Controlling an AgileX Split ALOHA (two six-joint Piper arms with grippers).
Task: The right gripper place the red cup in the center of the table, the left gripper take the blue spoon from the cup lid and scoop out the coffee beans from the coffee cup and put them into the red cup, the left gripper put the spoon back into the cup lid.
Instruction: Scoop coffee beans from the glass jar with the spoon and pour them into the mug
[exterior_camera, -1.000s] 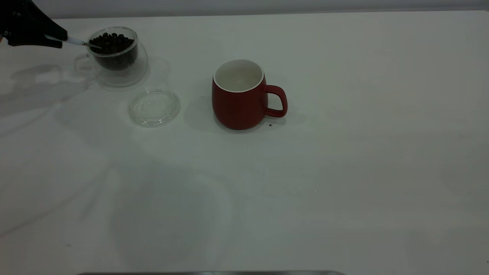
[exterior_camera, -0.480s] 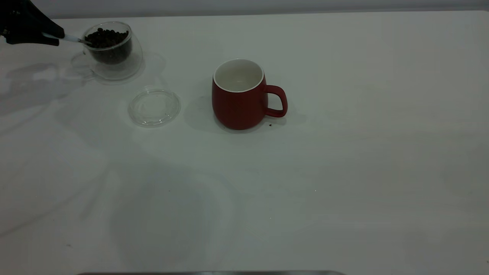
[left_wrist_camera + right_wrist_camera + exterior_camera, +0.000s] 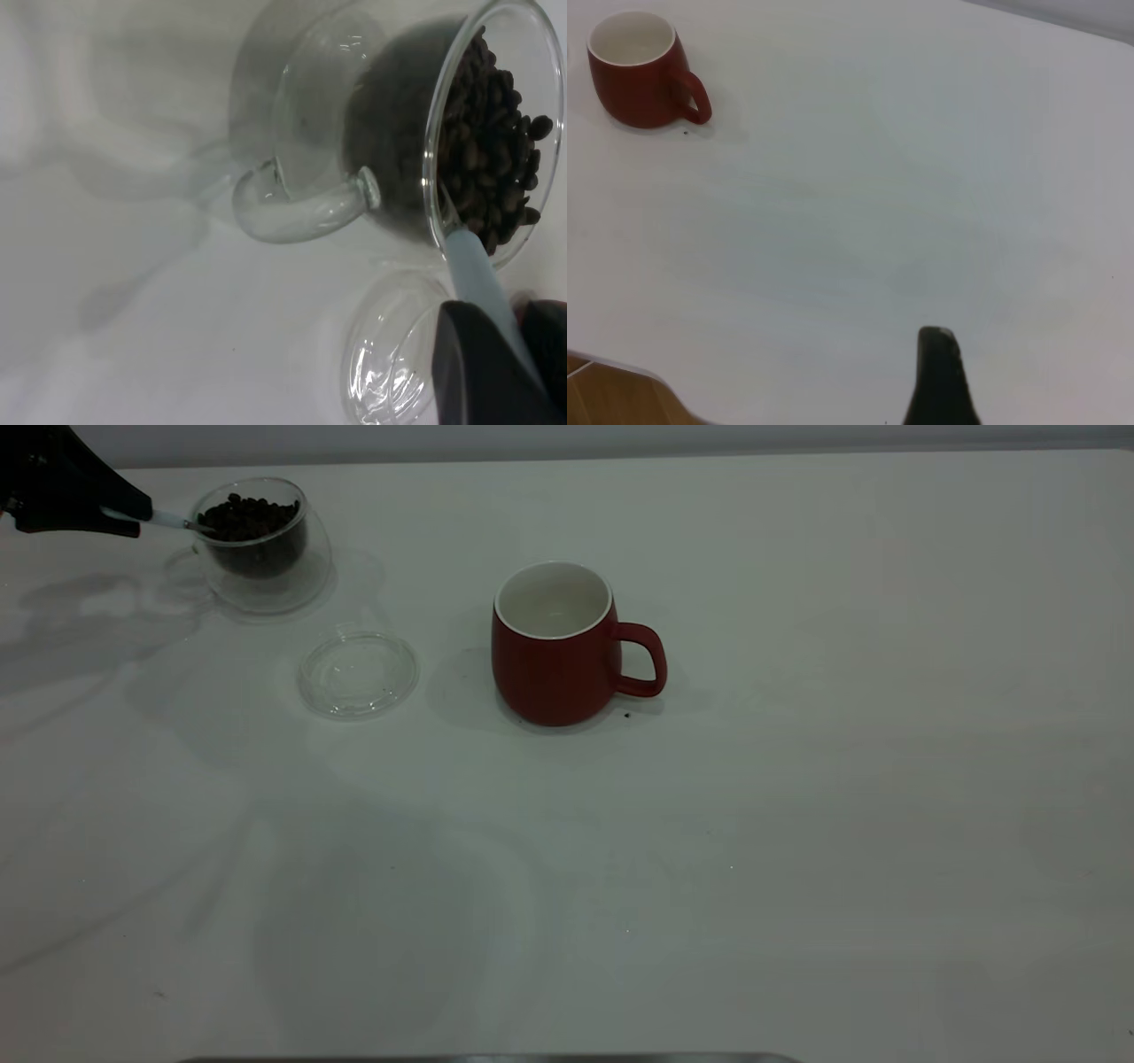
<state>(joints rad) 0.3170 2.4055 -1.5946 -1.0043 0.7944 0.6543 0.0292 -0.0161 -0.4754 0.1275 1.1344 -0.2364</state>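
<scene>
Item: pale-blue-handled metal teaspoon [image 3: 170,518], light, slick; my black left gripper [image 3: 113,514] clamps its handle end, bowl dug into dark coffee beans [image 3: 248,517] in the clear glass cup [image 3: 263,549], far-left. Glass: fragile, tips easily.

Upright at far left of the surface [image 3: 797,824]: clear glass coffee cup [image 3: 261,549], heaped with dark coffee beans [image 3: 248,518]. Dug into them, the blue spoon [image 3: 173,520], pinched by the left tool [image 3: 133,514]. Nearby, clear cup lid [image 3: 359,673], flat. Central, upright red cup [image 3: 558,655], white inside, handle rightward.
</scene>
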